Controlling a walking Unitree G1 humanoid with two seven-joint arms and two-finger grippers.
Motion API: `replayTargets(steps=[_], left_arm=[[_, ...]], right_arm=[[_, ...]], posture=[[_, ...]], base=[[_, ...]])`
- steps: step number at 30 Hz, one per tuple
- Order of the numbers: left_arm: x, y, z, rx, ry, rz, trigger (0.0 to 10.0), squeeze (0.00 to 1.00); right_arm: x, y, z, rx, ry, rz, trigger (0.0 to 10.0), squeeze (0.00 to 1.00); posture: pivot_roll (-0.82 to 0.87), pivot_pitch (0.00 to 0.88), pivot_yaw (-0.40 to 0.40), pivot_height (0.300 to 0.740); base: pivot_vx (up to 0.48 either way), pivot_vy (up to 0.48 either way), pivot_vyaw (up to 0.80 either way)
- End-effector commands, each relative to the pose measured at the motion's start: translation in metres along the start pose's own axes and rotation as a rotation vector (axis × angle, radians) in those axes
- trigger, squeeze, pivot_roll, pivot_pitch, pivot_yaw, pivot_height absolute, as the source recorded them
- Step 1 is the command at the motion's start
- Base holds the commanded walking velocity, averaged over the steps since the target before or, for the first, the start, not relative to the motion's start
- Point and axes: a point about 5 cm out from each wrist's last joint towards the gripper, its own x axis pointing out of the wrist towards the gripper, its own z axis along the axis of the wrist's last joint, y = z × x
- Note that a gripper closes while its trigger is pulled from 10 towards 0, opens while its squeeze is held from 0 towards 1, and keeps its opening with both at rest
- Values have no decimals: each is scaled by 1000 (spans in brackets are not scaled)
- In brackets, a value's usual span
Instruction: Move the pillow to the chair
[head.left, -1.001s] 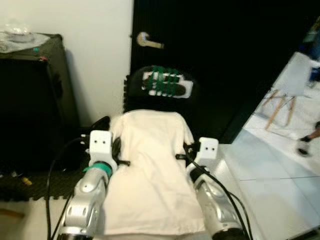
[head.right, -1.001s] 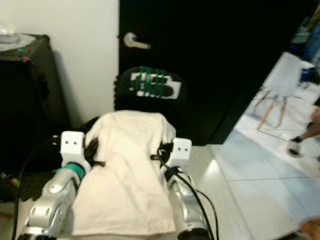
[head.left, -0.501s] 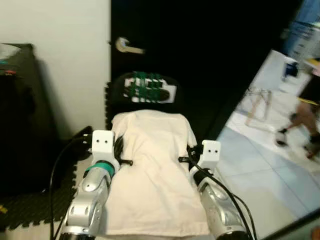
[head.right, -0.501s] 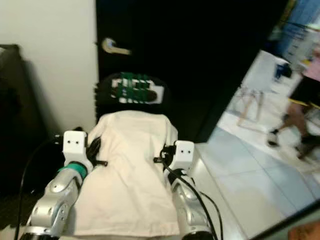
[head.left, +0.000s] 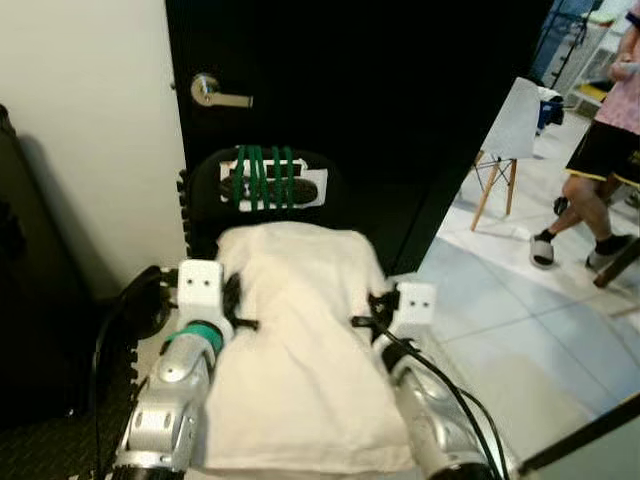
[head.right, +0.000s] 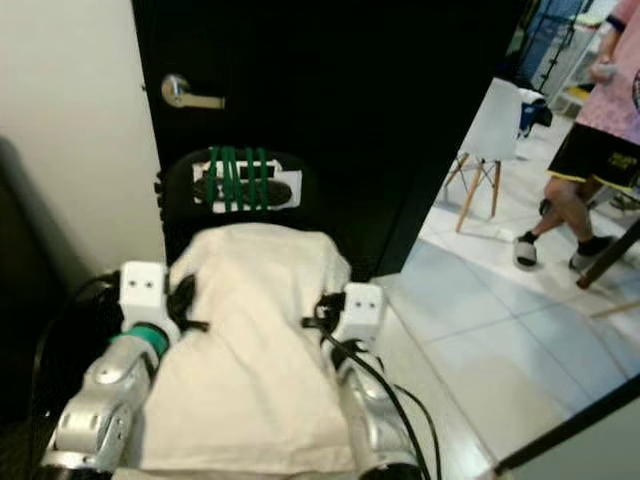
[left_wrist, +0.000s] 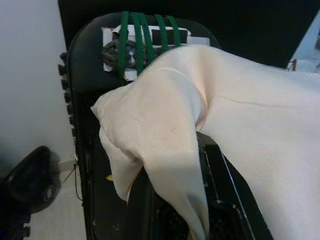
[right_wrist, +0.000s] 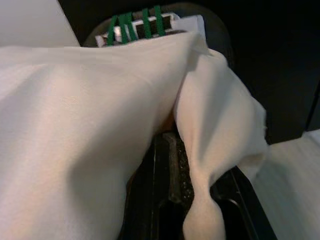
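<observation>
Cream pillow (head.left: 295, 350), soft and rumpled, lying lengthwise, raised off the floor. Far end drooping just before a black chair (head.left: 205, 185) with green straps, standing against a dark door.

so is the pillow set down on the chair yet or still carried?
Carried: the pillow is pinched between left gripper and right gripper, short of the black chair.

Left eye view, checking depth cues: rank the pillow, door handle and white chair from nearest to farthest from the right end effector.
1. pillow, pressed against the right end effector.
2. door handle, ahead to the left.
3. white chair, ahead to the right.
</observation>
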Motion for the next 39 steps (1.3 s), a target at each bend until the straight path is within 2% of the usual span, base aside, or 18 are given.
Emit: replayTargets(steps=[1, 2, 5, 7, 8, 22, 28, 34, 39], left_arm=[[3, -10, 7, 6, -30, -41, 10000, 0], [4, -10, 7, 7, -30, -41, 10000, 0], [5, -10, 8, 9, -31, -45, 10000, 0], [6, -11, 8, 10, -31, -46, 10000, 0], [6, -11, 9, 10, -31, -48, 10000, 0], [4, -14, 5, 6, -18, -74, 10000, 0], [4, -16, 3, 6, -13, -93, 10000, 0], [4, -17, 3, 7, -11, -101, 10000, 0], [2, -16, 3, 9, -8, -102, 10000, 0]], right_arm=[[5, 4, 11, -12, -39, 29, 10000, 0], [6, 6, 12, -42, -34, 41, 10000, 0], [6, 11, 10, -59, -19, 73, 10000, 0], [5, 12, 8, -58, -14, 82, 10000, 0], [4, 12, 6, -29, -4, 81, 10000, 0], [0, 7, -2, -22, 22, 48, 10000, 0], [-3, 2, -11, -34, 69, 30, 10000, 0], [-5, 1, -14, -28, 78, 27, 10000, 0], [-6, 1, -16, -34, 85, 23, 10000, 0]], posture=[[37, 11, -3, 740], [36, 11, -2, 740], [35, 11, -1, 740], [35, 11, -1, 740], [36, 12, -2, 740], [29, 15, 0, 740], [30, 16, 0, 740], [31, 17, 0, 740], [37, 20, -3, 740]], base=[[259, 0, 0], [259, 0, 0], [256, 0, 533], [255, 0, 800], [251, 0, 481], [243, 0, 0], [241, 0, 0], [243, 0, -800], [240, 0, 0]])
